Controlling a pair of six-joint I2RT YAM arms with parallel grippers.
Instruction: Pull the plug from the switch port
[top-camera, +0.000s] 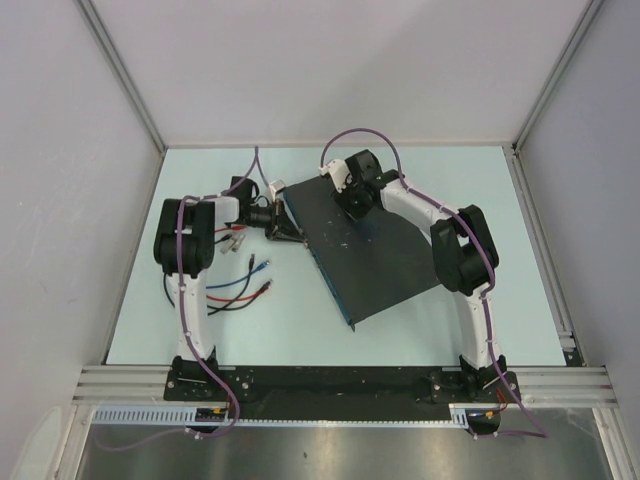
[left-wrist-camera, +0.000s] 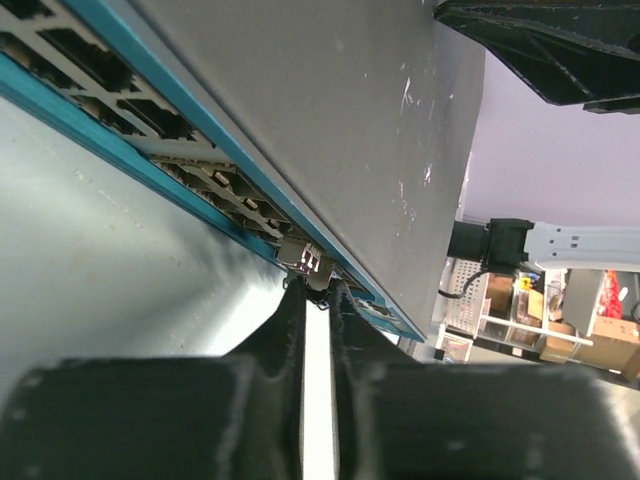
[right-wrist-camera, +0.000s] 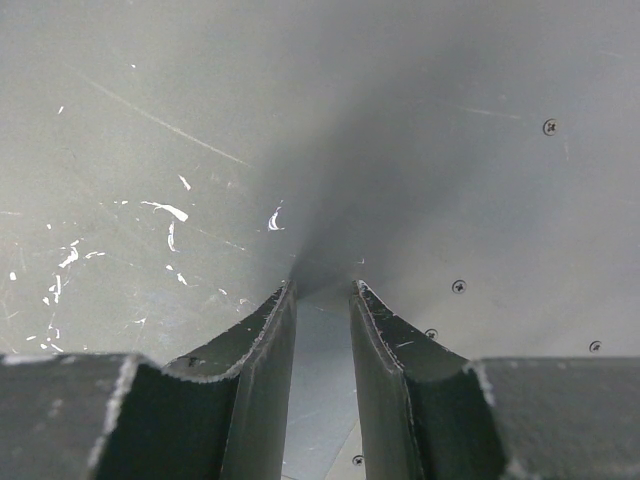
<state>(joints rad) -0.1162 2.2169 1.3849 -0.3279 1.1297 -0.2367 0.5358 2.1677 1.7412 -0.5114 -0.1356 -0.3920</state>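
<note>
The switch (top-camera: 385, 250) is a flat black box lying slantwise mid-table, its bluish socket edge facing left. In the left wrist view the switch (left-wrist-camera: 330, 120) fills the top, and a small pale plug (left-wrist-camera: 306, 262) sits in one socket of the blue-edged row. My left gripper (left-wrist-camera: 315, 288) has its fingers nearly together, pinching the plug's rear end; from above, the left gripper (top-camera: 275, 222) is at the switch's far left edge. My right gripper (top-camera: 352, 205) rests tips-down on the switch's scuffed top (right-wrist-camera: 400, 130). The right gripper (right-wrist-camera: 322, 288) has its fingers slightly apart and holds nothing.
Loose red, blue and black cables (top-camera: 240, 285) with small connectors lie on the table left of the switch, beside the left arm. Pale walls enclose the table on three sides. A metal rail (top-camera: 340, 385) runs along the near edge.
</note>
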